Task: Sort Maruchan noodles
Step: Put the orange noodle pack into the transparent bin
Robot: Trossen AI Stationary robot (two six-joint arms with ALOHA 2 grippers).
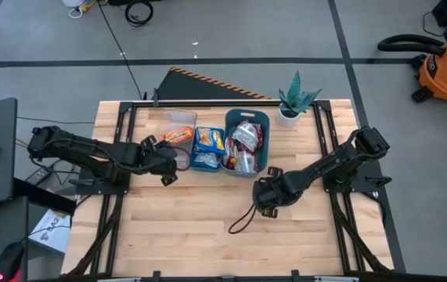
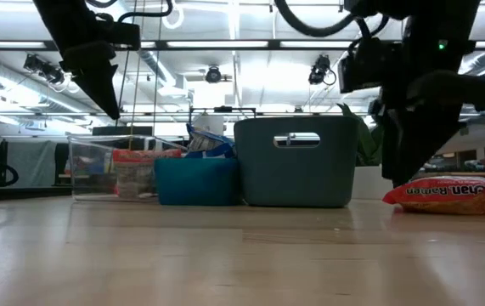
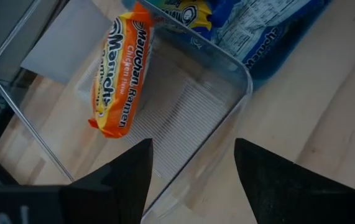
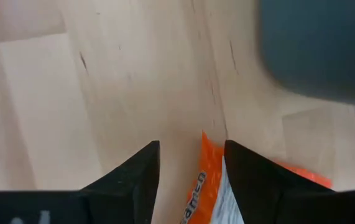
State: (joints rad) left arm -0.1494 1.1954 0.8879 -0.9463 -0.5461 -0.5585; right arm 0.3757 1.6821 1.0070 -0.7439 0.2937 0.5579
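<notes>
A: Left gripper (image 3: 193, 168) first. It hung above the near edge of the clear bin (image 1: 178, 135), fingers spread wide, nothing between them. The wrist view looked straight down into that bin.

B: Contents of the clear bin?

A: One orange packet (image 3: 120, 78), lying flat on the bin floor, lettered Maruchan Ramen. It also showed in the high view at the bin's middle (image 1: 178, 135).

B: And the right gripper?

A: Right gripper (image 4: 193, 168) was low over the table (image 1: 207, 227), near and to the right of the dark teal bin (image 1: 246, 142). Fingers parted narrowly, straddling the end of an orange-red packet (image 4: 205, 186) that lay on the wood. I could not tell whether the fingers touched it. In the low view that packet (image 2: 450, 194) rested flat on the tabletop at the right, just beside the gripper.

B: The other bins?

A: Three in a row at the far side of the table. Clear bin on the left, a small blue bin (image 1: 207, 149) in the middle holding yellow-and-blue packets (image 1: 207, 141), the dark teal bin on the right holding red-and-white packets (image 1: 245, 141). The bins sat just beside one another.

B: Anything else on the table?

A: A potted plant (image 1: 293, 100) at the far right corner, and a black cable (image 1: 243, 219) hung in a loop from the right gripper.
</notes>
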